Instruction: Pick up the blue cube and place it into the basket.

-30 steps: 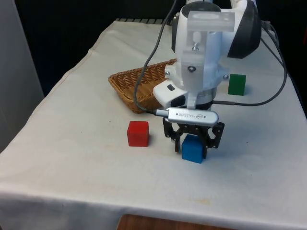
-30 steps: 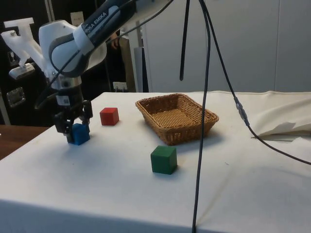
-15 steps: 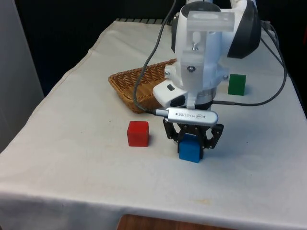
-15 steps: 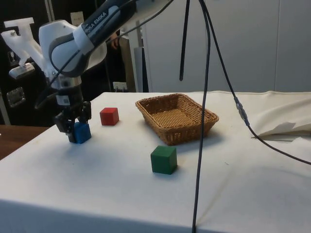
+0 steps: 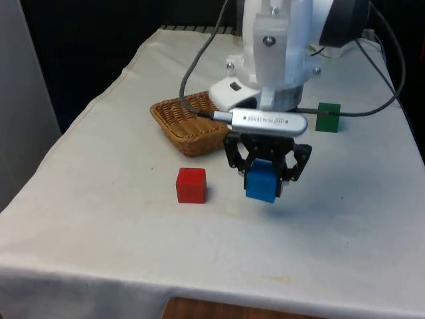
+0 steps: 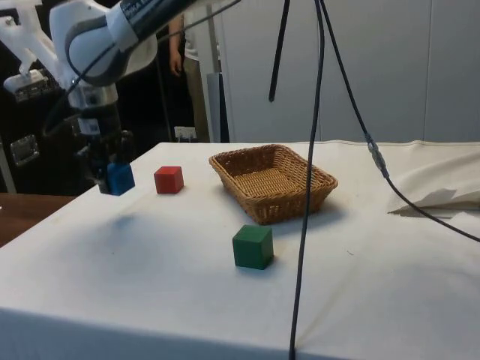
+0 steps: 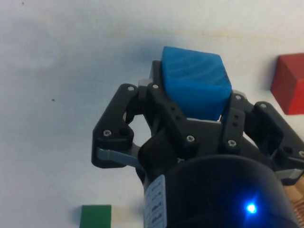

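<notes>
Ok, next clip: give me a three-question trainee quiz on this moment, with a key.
1. True or false: the blue cube is resting on the cloth.
2. Which cube sits closest to the end effector in the front view? A) the red cube B) the green cube
3. Fill in: the basket holds ____ cubes.

Key
1. False: the end effector is shut on it and it hangs above the cloth, with its shadow below it in the side view.
2. A.
3. No cubes; the red and green ones lie on the cloth outside it.
</notes>
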